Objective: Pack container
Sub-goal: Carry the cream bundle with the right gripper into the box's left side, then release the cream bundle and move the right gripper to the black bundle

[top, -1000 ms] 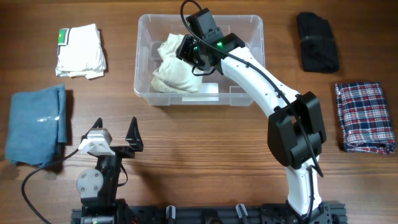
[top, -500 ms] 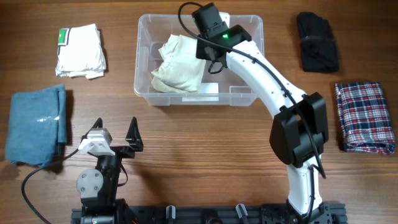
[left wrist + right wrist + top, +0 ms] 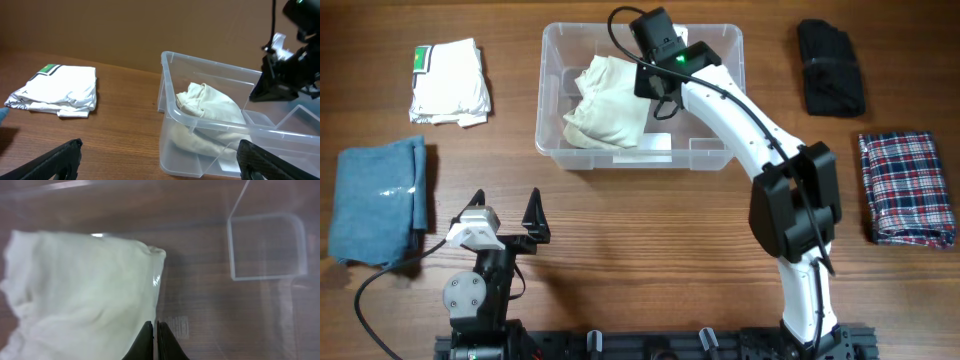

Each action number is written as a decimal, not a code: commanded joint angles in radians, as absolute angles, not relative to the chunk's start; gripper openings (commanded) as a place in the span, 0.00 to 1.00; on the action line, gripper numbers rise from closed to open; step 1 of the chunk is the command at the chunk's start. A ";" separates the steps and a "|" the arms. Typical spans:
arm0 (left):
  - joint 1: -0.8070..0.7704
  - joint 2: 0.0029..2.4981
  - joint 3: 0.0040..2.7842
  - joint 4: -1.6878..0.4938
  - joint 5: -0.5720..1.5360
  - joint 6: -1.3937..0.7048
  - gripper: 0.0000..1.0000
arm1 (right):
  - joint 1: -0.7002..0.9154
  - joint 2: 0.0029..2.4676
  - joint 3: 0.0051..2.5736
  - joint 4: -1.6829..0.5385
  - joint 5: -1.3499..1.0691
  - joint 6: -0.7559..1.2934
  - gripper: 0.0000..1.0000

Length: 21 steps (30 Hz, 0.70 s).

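Note:
The clear container [image 3: 552, 60] stands at the back middle of the table, with a cream cloth [image 3: 610, 105] lying crumpled in its left half. My right gripper [image 3: 655, 88] hangs over the container, just right of the cloth. In the right wrist view its fingers [image 3: 154, 330] are pressed together with nothing between them, above the cloth's edge [image 3: 85, 290] and the container's bare base [image 3: 225, 310]. My left gripper [image 3: 505, 205] rests near the front left, wide open and empty. The left wrist view looks between its open fingers [image 3: 160, 147] at the container's rim [image 3: 167, 80] and the cloth [image 3: 210, 107].
A folded white garment [image 3: 448, 82] lies at the back left and a blue cloth [image 3: 378, 198] at the left edge. A black garment [image 3: 830, 80] sits at the back right, with a plaid cloth [image 3: 907, 187] in front of it.
My right gripper has moved to the right off the cream cloth, which stays in the container, and its fingers have closed. The left arm has not moved.

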State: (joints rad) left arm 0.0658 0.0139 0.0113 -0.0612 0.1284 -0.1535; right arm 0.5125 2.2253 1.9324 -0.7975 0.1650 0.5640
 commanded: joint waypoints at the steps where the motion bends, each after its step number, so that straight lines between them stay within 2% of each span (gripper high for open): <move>1: 0.070 0.007 0.006 -0.065 0.123 -0.134 1.00 | 0.518 2.280 1.923 -0.805 0.144 0.587 0.04; 9: 0.069 0.007 0.006 -0.065 0.122 -0.134 1.00 | 0.518 2.326 1.923 -0.803 0.058 0.586 0.04; 15: 0.070 0.007 0.006 -0.065 0.123 -0.134 1.00 | 0.518 2.332 1.923 -0.719 -0.067 0.519 0.04; 21: 0.070 0.007 0.006 -0.065 0.122 -0.134 1.00 | 0.518 2.333 1.923 -0.695 -0.076 0.451 0.05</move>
State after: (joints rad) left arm 0.0658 0.0139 0.0113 -0.0612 0.1284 -0.1535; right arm 0.5121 2.3062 1.9316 -0.7052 -0.0265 0.5076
